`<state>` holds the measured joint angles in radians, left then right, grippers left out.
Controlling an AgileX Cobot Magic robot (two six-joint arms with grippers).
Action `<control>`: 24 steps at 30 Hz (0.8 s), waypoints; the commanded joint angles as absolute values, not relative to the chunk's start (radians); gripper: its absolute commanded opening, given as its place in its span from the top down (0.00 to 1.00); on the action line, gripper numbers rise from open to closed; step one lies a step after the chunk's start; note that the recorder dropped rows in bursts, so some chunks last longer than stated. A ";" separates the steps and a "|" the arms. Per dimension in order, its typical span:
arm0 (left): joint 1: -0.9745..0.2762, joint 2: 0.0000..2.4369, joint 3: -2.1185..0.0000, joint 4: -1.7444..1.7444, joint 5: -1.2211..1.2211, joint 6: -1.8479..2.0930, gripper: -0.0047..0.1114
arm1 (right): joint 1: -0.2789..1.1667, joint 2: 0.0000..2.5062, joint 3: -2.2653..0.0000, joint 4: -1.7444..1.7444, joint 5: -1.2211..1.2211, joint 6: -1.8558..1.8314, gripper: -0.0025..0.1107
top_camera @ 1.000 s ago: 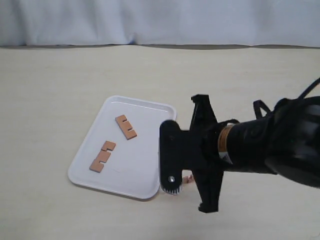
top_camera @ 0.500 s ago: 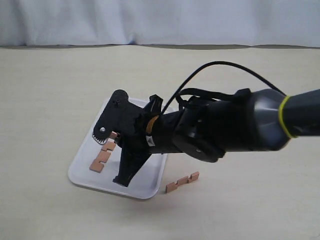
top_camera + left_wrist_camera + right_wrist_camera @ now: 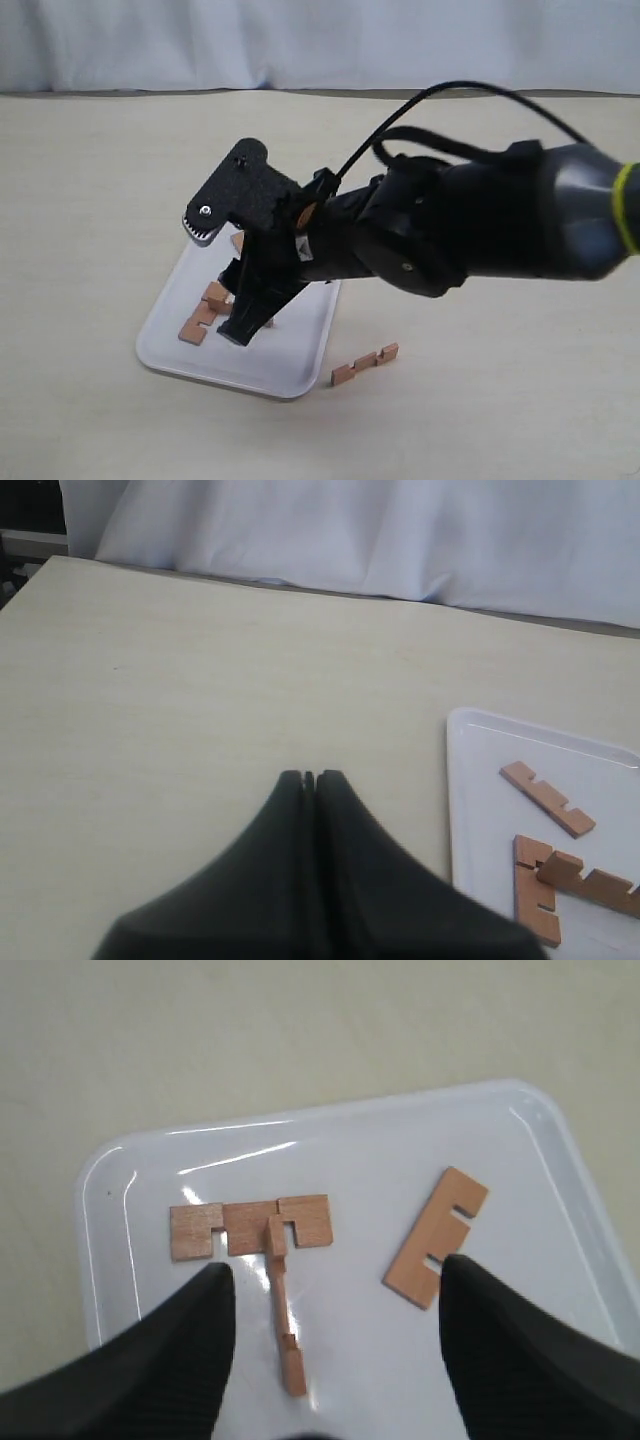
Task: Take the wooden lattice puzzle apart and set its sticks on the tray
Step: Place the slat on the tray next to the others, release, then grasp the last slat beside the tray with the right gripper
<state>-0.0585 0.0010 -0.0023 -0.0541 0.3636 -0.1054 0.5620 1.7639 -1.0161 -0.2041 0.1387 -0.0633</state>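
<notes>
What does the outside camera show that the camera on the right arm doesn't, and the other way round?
Only the exterior view: a fourth stick lying on the table off the tray, and the front part of the arm. Only the right wrist view: three sticks on the tray seen plainly, one apart, one flat, one with its end at the flat one's notch. From outside the arm hides most of them. Both: the white tray and the open right end effector.

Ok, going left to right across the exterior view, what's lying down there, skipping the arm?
Left rim of the flat white rectangular plastic tray → reddish-brown notched wooden sticks lying on it → lone reddish-brown notched wooden stick off the tray.
</notes>
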 commanded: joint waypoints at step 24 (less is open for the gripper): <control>-0.058 0.000 0.000 -0.062 0.354 -0.107 0.96 | 0.558 1.716 -0.792 -0.466 0.459 -0.366 0.47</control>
